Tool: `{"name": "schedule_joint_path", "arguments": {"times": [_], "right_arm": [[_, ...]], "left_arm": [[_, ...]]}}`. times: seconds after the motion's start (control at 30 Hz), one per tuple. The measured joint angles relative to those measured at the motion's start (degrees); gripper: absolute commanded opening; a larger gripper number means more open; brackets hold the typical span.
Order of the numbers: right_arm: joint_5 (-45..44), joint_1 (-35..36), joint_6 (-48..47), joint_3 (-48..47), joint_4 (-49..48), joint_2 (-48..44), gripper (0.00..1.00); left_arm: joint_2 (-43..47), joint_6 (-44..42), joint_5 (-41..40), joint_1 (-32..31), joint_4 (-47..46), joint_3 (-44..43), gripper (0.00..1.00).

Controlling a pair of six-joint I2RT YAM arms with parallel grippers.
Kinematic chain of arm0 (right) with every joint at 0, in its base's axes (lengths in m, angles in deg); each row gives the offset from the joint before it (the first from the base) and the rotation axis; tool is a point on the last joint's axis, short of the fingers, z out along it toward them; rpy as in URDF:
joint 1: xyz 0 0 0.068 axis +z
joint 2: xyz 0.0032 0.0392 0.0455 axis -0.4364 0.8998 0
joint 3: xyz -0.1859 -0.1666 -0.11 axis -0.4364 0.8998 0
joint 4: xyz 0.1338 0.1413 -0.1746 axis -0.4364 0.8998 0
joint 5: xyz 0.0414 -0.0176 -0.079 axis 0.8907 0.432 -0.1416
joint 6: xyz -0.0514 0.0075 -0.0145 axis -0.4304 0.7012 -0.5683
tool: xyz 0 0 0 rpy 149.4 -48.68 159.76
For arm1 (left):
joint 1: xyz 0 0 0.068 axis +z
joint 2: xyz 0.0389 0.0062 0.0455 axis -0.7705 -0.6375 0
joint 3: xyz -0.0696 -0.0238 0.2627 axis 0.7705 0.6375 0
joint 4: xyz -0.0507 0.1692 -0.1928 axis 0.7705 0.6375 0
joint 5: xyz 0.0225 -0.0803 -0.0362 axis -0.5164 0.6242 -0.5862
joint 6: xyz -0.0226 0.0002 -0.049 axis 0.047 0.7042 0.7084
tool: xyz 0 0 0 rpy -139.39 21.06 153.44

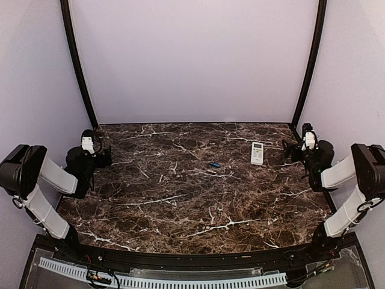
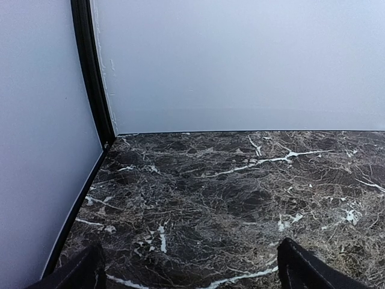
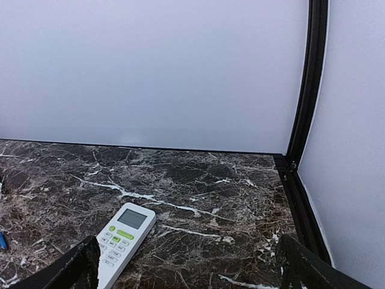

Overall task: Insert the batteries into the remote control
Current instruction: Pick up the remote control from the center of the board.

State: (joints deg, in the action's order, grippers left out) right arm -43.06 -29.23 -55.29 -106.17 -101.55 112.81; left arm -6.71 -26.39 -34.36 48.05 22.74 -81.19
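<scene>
The small flat white plastic remote control (image 1: 257, 153) lies face up on the right rear part of the table, its greenish display end towards the back wall. In the right wrist view the remote control (image 3: 123, 241) sits low and left of centre, slightly skewed, with green buttons under the display. Its near end runs down past the tip of that claw's left finger, and the claw's fingers do not touch it.

Only one tiny slim blue cylindrical battery (image 1: 214, 164) is clearly seen. It lies on its side to the left of the remote, apart from it and nearer the middle of the table. A sliver of blue at the left edge of the right wrist view (image 3: 2, 241) may be the same battery.

Both rest on the dark brown marble-patterned table (image 1: 180, 205) with white veins.

The right claw (image 1: 290, 150) hangs at the table's right edge, just beside the remote, jaws spread wide and grasping nothing; the right claw (image 3: 189, 259) shows only bare table and the remote between its black fingers. The left claw (image 1: 102, 158) is at the far left edge, well apart from both items. It is likewise released, with only bare marble between its fingers (image 2: 192, 265).

Plain pale lilac walls (image 1: 192, 60) and black corner posts (image 1: 77, 66) enclose the table.
</scene>
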Motion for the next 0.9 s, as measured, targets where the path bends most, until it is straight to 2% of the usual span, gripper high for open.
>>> {"name": "schedule_joint_path", "arguments": {"times": [0.2, 0.37, 0.43, 0.6, 0.63, 0.7, 0.9], "right_arm": [[-0.2, 0.0, 0.0, 0.0, 1.2, -0.8, 0.99], [-0.7, 0.0, 2.6, -5.0, 18.9, -11.6, 0.99], [0.7, 0.0, 5.7, -9.2, 24.3, -15.2, 0.94], [6.1, 0.6, 15.2, -16.6, 34.8, -17.6, 0.92], [6.2, 1.4, 16.7, -17.3, 36.9, -17.4, 0.92], [3.5, 5.6, 19.3, -19.9, 44.6, -16.2, 0.97], [-11.4, 18.0, 24.0, -31.7, 64.5, -4.5, 0.98]], "left_arm": [[0.0, 0.0, 0.4, 0.3, 0.3, 0.0, 0.99], [0.0, 0.0, 1.9, 0.3, 0.4, 0.0, 0.99], [0.0, 0.0, 2.6, 0.3, 0.6, 0.0, 0.99], [0.3, 0.0, 2.4, 0.4, 1.3, -0.1, 0.99], [0.9, 0.3, 1.3, 0.3, 3.0, -0.6, 0.99], [3.8, 1.0, -2.0, 0.0, 11.9, -4.7, 0.99], [12.7, 1.3, -4.6, -2.4, 26.4, -18.1, 0.98]]}}
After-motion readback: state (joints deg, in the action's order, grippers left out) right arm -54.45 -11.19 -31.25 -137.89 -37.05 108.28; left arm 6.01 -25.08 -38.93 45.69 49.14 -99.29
